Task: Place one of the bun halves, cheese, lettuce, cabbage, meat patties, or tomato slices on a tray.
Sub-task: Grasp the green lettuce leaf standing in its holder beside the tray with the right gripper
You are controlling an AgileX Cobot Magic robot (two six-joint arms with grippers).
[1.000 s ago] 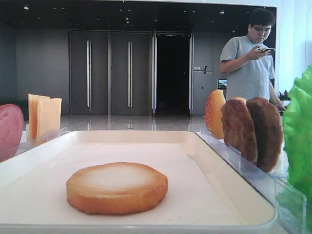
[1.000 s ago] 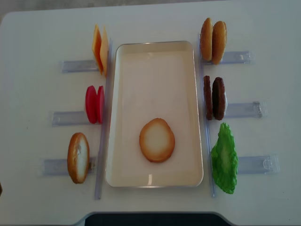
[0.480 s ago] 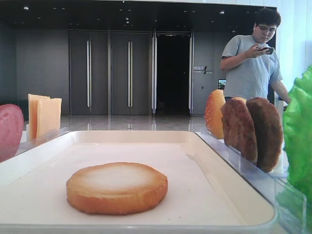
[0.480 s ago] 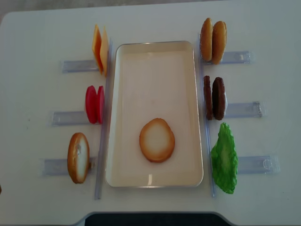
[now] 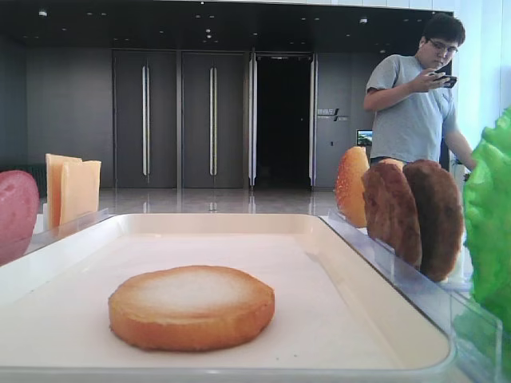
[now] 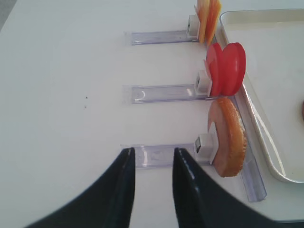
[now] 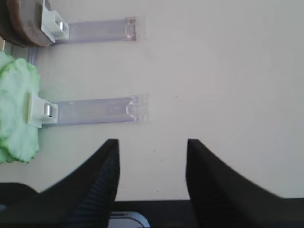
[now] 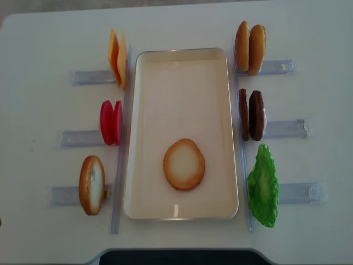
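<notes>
Overhead view: bun half (image 8: 184, 164) lies flat on tray (image 8: 182, 61), pale face up; both tools released.

The right end effector (image 7: 152, 183) hovers open beside the lettuce (image 7: 16, 114).

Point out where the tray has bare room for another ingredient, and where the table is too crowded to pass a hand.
The tray is bare from its far rim down to the bun half lying near the front. Crowded: both long sides, where cheese, tomato slices, meat patties and lettuce stand close against the tray.
</notes>
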